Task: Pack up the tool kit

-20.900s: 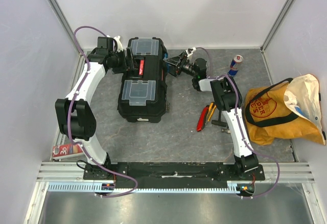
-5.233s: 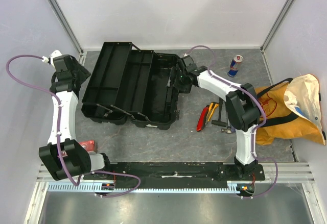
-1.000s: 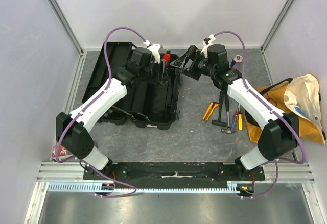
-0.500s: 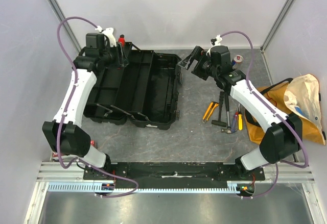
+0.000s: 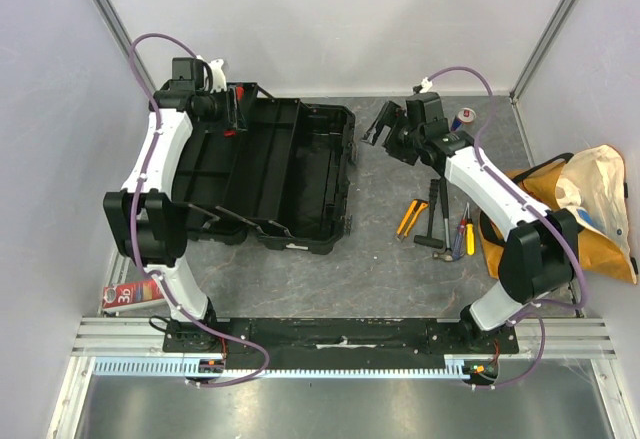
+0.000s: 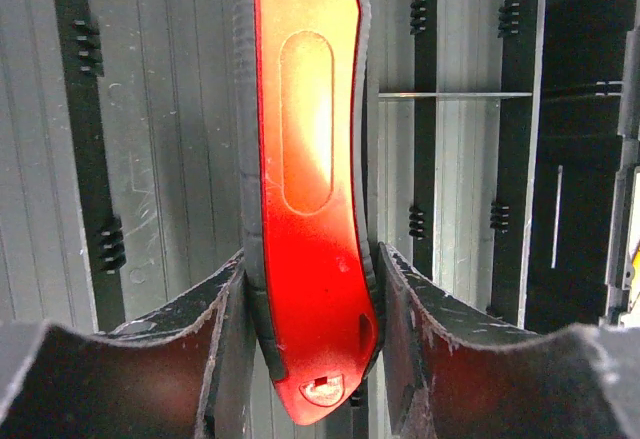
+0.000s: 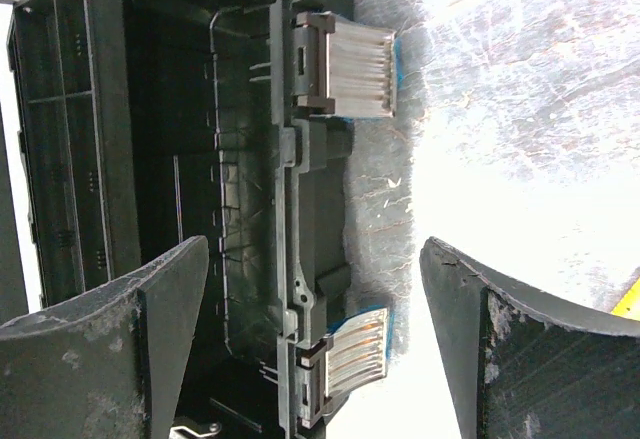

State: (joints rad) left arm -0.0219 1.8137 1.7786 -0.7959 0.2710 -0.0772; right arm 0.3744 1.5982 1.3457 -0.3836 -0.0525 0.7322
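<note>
The black toolbox [image 5: 290,164] lies wide open on the left half of the grey table [image 5: 380,264], lid folded out to the left. My left hand [image 5: 232,111] hangs over its far-left corner. That hand is closed partway on a red-handled tool [image 6: 310,189], whose black-edged grip is pinched between both fingers [image 6: 215,309] above the ribbed inside of the box. My right hand [image 5: 385,127] hovers just beside the box's far right corner with its fingers [image 7: 160,289] spread wide and nothing between them. Below it are the box's right wall and the two blue latches [image 7: 355,64]. On the table to the right of the box, well apart from it, yellow-handled pliers [image 5: 410,217], a black-handled hammer [image 5: 437,214] and two screwdrivers [image 5: 462,236] lie close together. Past them a yellow-orange fabric bag [image 5: 560,219] slumps at the right edge, and a blue-silver drink can [image 5: 464,119] stands at the far right, behind my right arm.
</note>
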